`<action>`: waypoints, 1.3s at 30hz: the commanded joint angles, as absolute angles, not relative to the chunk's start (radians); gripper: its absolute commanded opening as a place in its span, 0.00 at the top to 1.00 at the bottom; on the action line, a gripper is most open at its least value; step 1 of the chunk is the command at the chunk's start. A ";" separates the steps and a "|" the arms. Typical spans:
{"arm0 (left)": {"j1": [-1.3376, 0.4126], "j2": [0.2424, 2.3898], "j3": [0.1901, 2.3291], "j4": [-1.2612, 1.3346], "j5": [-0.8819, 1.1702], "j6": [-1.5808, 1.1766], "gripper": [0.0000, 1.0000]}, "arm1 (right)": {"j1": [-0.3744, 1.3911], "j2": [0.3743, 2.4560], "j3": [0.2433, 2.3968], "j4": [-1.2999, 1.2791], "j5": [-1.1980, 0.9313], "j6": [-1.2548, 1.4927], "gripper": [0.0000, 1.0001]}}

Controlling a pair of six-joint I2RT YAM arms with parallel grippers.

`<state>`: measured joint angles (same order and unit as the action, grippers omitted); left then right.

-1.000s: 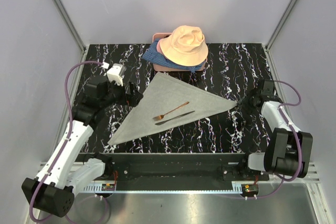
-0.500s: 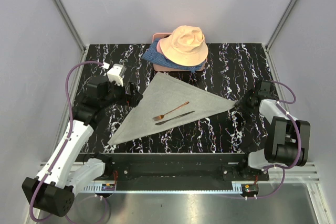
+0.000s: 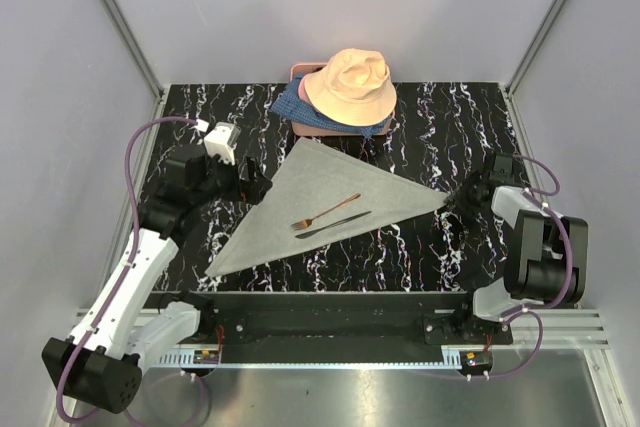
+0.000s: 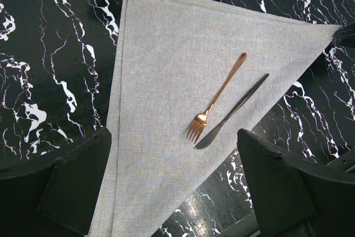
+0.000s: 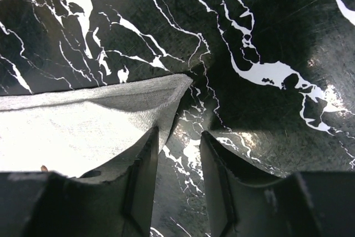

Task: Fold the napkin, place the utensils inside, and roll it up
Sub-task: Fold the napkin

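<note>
Napkin (image 3: 320, 202) first: the grey cloth lies flat on the black marbled table (image 3: 440, 127), folded into a triangle with its long edge toward the arms. On the napkin, near the middle of that long edge, a copper fork (image 4: 219, 95) and a darker knife (image 4: 233, 112) lie side by side, close but apart. Their handles point toward the napkin's right corner.

Just behind the napkin's far corner, a pink container (image 3: 300, 70) shows only a strip of rim. A blue patterned fabric (image 3: 295, 107) lies over it, and a peach bucket hat (image 3: 350, 85) sits uppermost. What else the container holds cannot be told.

The left gripper (image 3: 255, 185) hangs over the napkin's left edge, fingers spread wide and holding nothing. The right gripper (image 5: 177, 137) sits low at the napkin's right corner, its jaws partly parted with bare table in the gap. One finger covers the napkin's edge, the corner tip lies just ahead of the fingertips, and no cloth is pinched.

Compared with a second ago, the napkin, fork, knife, hat and left arm are unchanged. Only the right arm has moved: its elbow has drawn in and its white forearm looks shorter and steeper. Its gripper remains at the napkin's right corner.
</note>
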<state>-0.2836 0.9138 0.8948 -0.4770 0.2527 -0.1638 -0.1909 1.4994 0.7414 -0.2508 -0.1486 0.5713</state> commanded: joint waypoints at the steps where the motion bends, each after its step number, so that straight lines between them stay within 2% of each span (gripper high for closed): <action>1: -0.287 0.913 0.897 -0.443 0.226 -0.147 0.01 | -0.196 1.520 0.779 -0.216 -0.127 0.548 0.58; 39: -0.287 0.927 0.897 -0.446 0.232 -0.146 0.01 | -0.206 1.525 0.833 -0.201 -0.137 0.522 0.57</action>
<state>-0.2836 0.9253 0.8948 -0.4774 0.2489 -0.1604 -0.1959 1.5284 0.7933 -0.2283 -0.1486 0.5423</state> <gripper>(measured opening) 0.987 0.426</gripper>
